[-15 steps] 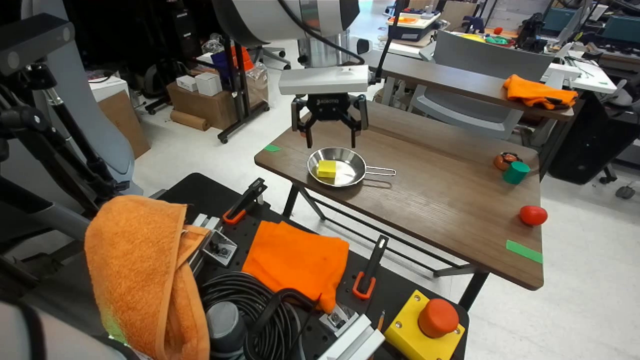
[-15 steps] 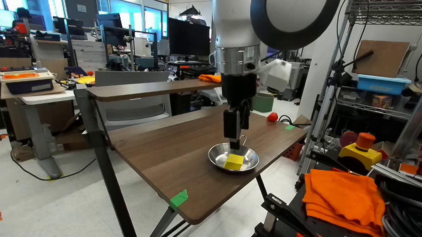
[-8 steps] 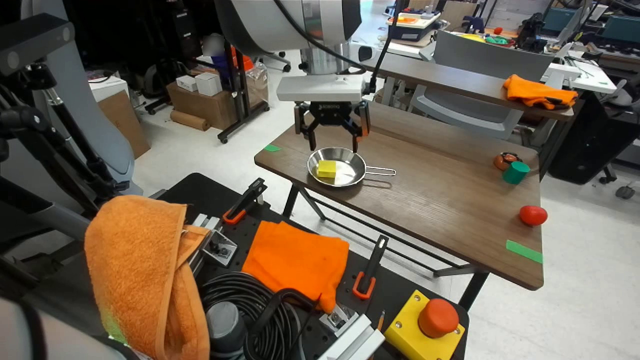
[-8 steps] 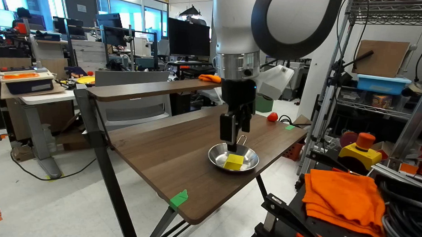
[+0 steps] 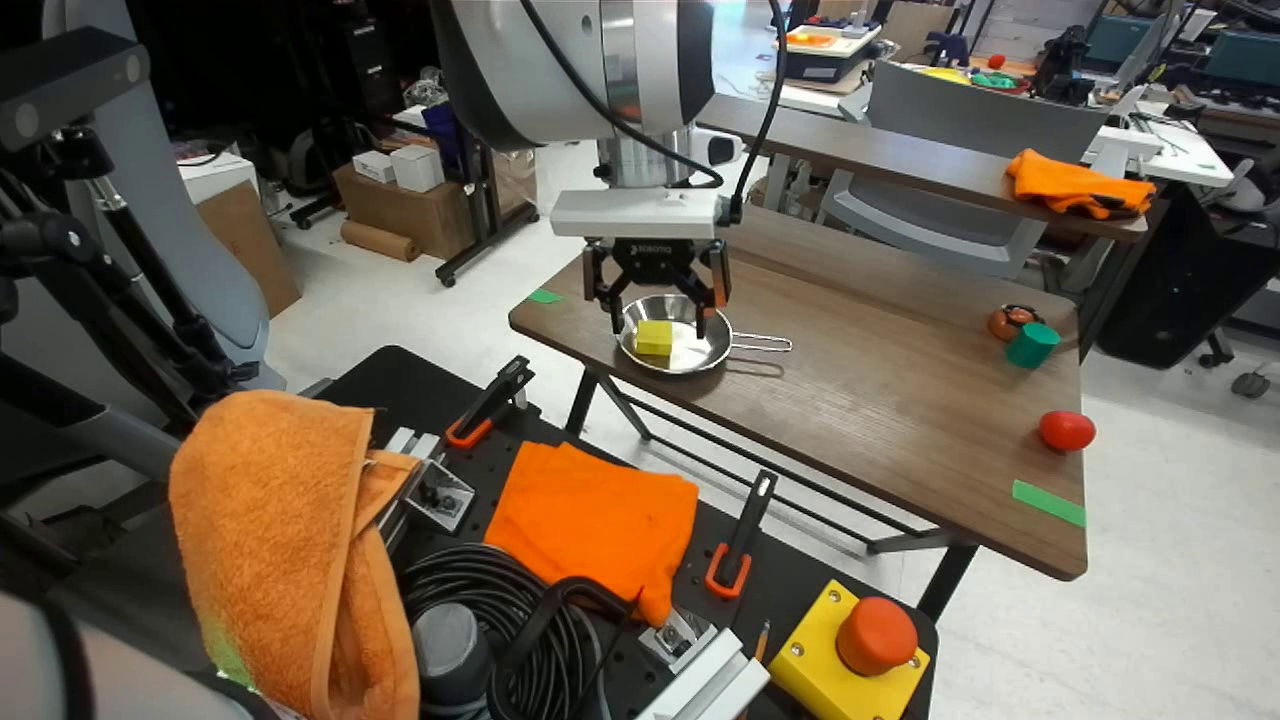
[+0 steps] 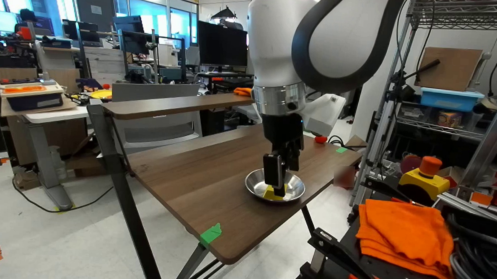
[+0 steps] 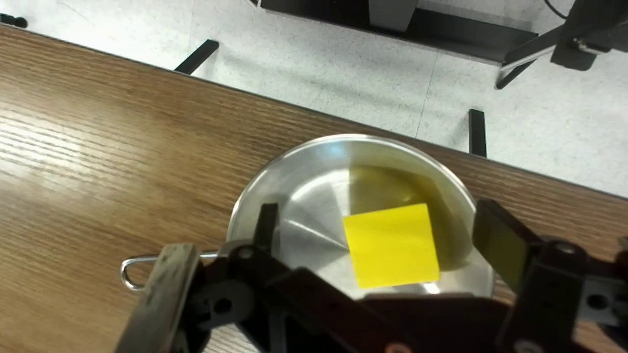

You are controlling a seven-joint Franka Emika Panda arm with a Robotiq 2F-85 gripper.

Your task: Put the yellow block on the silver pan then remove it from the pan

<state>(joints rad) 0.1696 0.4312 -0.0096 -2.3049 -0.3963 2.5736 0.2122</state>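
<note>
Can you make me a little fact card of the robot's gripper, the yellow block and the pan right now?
Silver pan: on the brown table, near an edge
Yellow block: in the pan, off to one side
Gripper: open over the pan, not holding the block
Also on the table: green cylinder, red round thing
Block into pan: done
Block back out: not yet

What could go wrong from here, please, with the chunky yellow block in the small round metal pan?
In the wrist view, one finger of the open black gripper overlaps the rim of the pan, so it might catch there if lowered. The pan sits near the edge of the brown wooden table, so a push could tip it off. The block looks slightly turned between the fingers and might twist when gripped.
</note>
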